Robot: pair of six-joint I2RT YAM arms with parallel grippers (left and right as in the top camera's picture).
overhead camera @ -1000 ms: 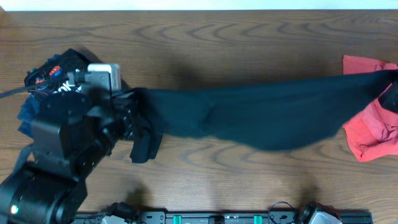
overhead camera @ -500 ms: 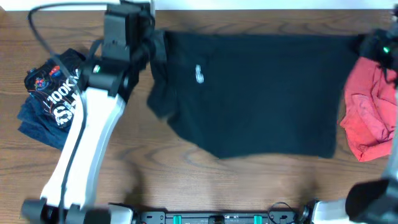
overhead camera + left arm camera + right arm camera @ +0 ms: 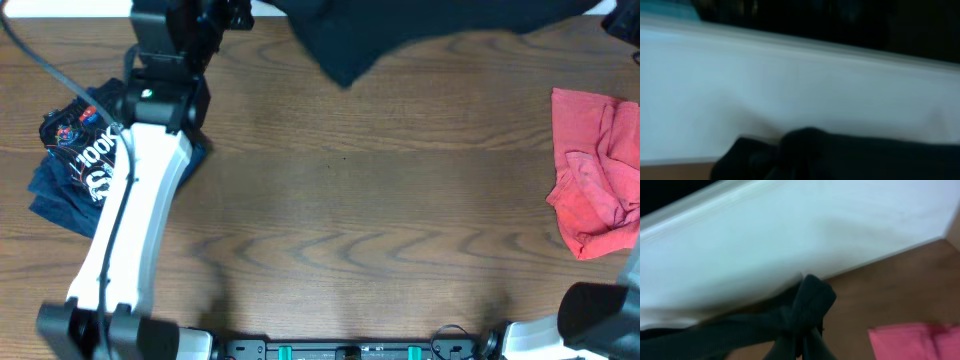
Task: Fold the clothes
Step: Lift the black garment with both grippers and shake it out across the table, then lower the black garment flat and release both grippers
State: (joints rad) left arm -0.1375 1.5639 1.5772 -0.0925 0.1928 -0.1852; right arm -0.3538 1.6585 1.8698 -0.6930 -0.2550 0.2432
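Overhead: black T-shirt (image 3: 440, 30) up along the top edge of the frame, spread as a dark band from upper centre-left almost to the upper right corner, with one lobe sagging lower near its left end. Apparently raised off the table (image 3: 350, 200); contact along the far edge impossible to judge.

Left arm (image 3: 130, 220) running as a white link from the lower left corner up to the top left, dark wrist just beside the shirt's left end. Left jaws lost among dark shapes there. Left wrist view no help: heavy blur, black T-shirt across the bottom centre, pale wall (image 3: 790, 85) above. Cannot tell how far apart the left jaws stand, though apparently gripping the shirt's left end.

Right wrist view: right jaws at bottom centre, closed tight on a bunched fold of the black T-shirt, the rest trailing off to the lower left. Brown table beyond, and a corner of the salmon-red garment (image 3: 910, 340) at lower right.

Overhead again: salmon-red garment crumpled on the table at the right edge, well apart from the black T-shirt. Navy "100KM" shirt (image 3: 75, 160) heaped at the left edge, partly hidden under the left arm. Part of the right arm (image 3: 600, 315) in the lower right corner.
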